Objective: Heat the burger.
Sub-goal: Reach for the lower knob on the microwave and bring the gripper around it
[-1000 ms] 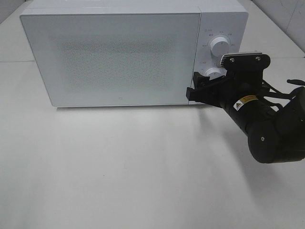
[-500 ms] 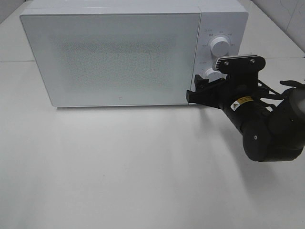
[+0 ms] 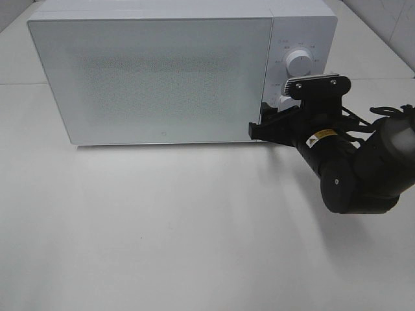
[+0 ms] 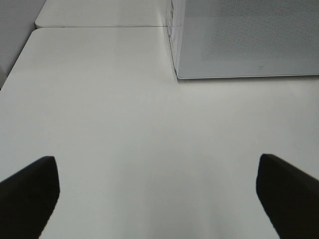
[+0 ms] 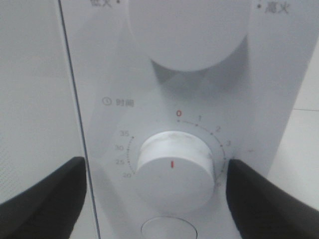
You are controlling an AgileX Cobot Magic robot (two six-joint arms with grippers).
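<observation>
A boxy white microwave oven (image 3: 162, 78) stands at the back of the pale white counter (image 3: 162, 227). Its wide door (image 3: 155, 129) is shut flush with the body. The door's speckled grey window lets nothing inside show through. The burger cannot be seen in any view, and whether it lies behind that shut door cannot be told.

On the control strip to the right of the door are two round white dials, the upper dial (image 3: 299, 62) above the lower timer dial (image 5: 174, 169). The timer dial carries a short red mark on its face, which sits in line under the red 0 of the printed scale. The rim of a round button (image 5: 169, 230) shows just below it.

The black right arm reaches in from the right side of the counter. The right pincer (image 5: 157, 168) is open at the timer dial. Its dark fingers (image 5: 45, 199) flank the dial, one on each side. A gap of white panel shows between each finger and the dial, so it grips nothing.

The left pincer (image 4: 157, 164) hangs over bare counter, well in front of the oven's near left corner. Its two dark fingers (image 4: 27, 199) are spread wide with nothing between them.
</observation>
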